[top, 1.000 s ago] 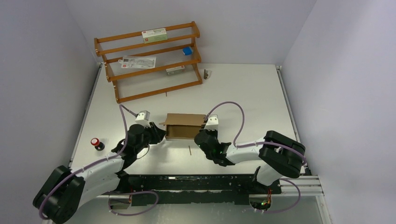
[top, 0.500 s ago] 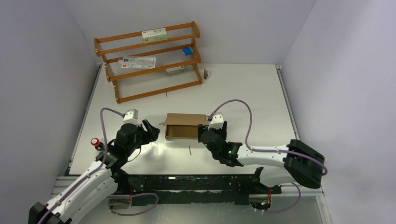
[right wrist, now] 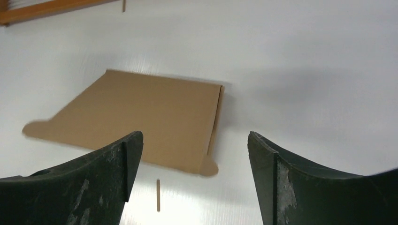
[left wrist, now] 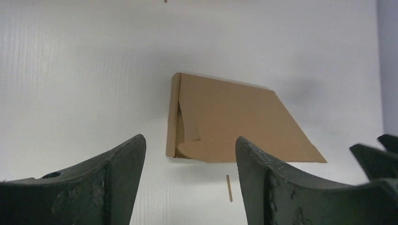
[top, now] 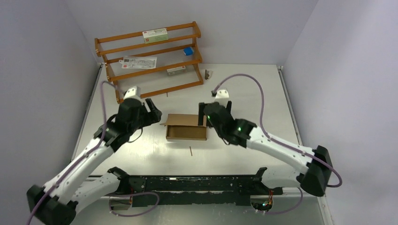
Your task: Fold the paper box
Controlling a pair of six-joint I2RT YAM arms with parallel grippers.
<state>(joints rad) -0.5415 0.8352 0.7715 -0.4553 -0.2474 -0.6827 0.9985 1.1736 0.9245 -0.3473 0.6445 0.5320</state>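
The plain brown cardboard paper box (top: 186, 127) lies flat near the middle of the white table (top: 248, 84). The left gripper (left wrist: 189, 138) and the right gripper (right wrist: 195, 133) hover at its two sides, jaws wide apart (nothing is held), without touching it.

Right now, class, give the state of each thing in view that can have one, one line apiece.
paper box: open, lying flat on the table, held by neither hand.
left hand: open, empty, clear of the box.
right hand: open, empty, clear of the box.
wooden rack: upright, small cartons on it.
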